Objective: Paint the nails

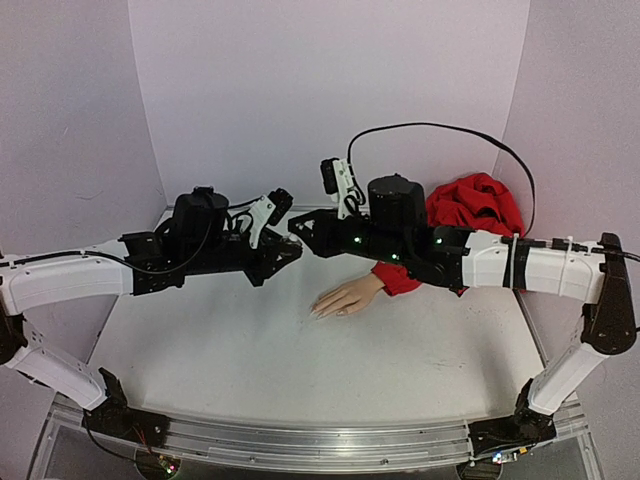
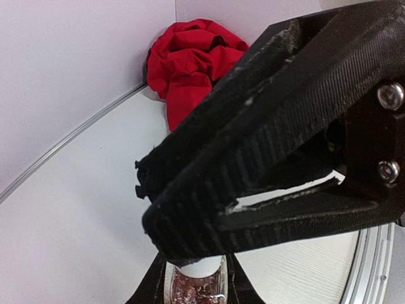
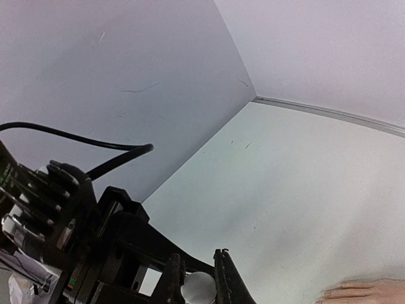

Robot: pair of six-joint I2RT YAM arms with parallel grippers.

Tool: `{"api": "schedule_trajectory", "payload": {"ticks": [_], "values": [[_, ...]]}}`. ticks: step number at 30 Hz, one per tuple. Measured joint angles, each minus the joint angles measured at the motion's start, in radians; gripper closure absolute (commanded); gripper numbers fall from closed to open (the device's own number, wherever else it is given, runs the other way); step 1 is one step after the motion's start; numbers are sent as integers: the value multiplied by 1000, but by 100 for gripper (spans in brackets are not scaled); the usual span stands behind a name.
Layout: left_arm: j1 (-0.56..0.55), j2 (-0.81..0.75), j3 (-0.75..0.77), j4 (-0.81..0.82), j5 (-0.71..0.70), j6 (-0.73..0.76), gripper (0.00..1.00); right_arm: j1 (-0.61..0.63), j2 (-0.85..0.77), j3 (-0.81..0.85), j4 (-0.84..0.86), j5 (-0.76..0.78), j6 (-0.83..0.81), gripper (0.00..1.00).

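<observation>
Right gripper (image 3: 196, 269) fingers close against a white cap (image 3: 195, 287); pale mannequin fingertips (image 3: 357, 293) flat on table (image 3: 304, 190), lower right.

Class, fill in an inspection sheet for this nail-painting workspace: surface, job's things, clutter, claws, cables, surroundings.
Surface: white table, matt finish.
Job's things: mannequin hand lying flat mid-table with a red sleeve; nails too small to judge; small bottle with a white cap, held between the claws.
Clutter: red cloth bunched in the far right corner.
Claws: left claw shut on the small bottle; right claw shut on the white cap.
Cables: black cable arches over the right arm.
Surroundings: plain pale walls on three sides.
</observation>
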Motion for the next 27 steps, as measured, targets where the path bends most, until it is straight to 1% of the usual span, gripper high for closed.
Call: {"api": "schedule_trajectory", "payload": {"ticks": [2, 3, 5, 7, 9, 10, 12, 14, 17, 21, 24, 27], "values": [[-2, 1, 0, 1, -20, 4, 99, 14, 5, 8, -8, 53, 5, 100], [-4, 2, -2, 2, -23, 4, 91, 18, 5, 8, -10, 66, 6, 100], [-5, 2, -10, 10, -21, 3, 67, 24, 5, 8, -15, 90, 6, 100], [-5, 2, -21, 23, -14, -5, 48, 29, 5, 8, -23, 104, 3, 100], [10, 2, -34, 36, -19, -25, 35, 29, 5, 7, -51, 126, -7, 100], [18, 1, -40, 38, -14, -30, 25, 27, 5, 3, -55, 130, -11, 100], [29, -2, -61, 46, -4, -47, 10, 15, 3, -20, -49, 131, -22, 100], [35, -15, -87, 46, 11, -63, 2, -10, 3, -56, -41, 131, -37, 100], [36, -76, -140, 43, 34, -80, 1, -45, 2, -126, -18, 111, -101, 100], [36, -228, -208, 32, 31, -89, 1, -66, 11, -190, 1, 64, -213, 100], [36, -361, -226, 23, -14, -93, 1, -60, 55, -192, 51, 4, -268, 100], [36, -466, -226, 27, -88, -95, 1, -44, 137, -186, 104, -49, -301, 100]]}}
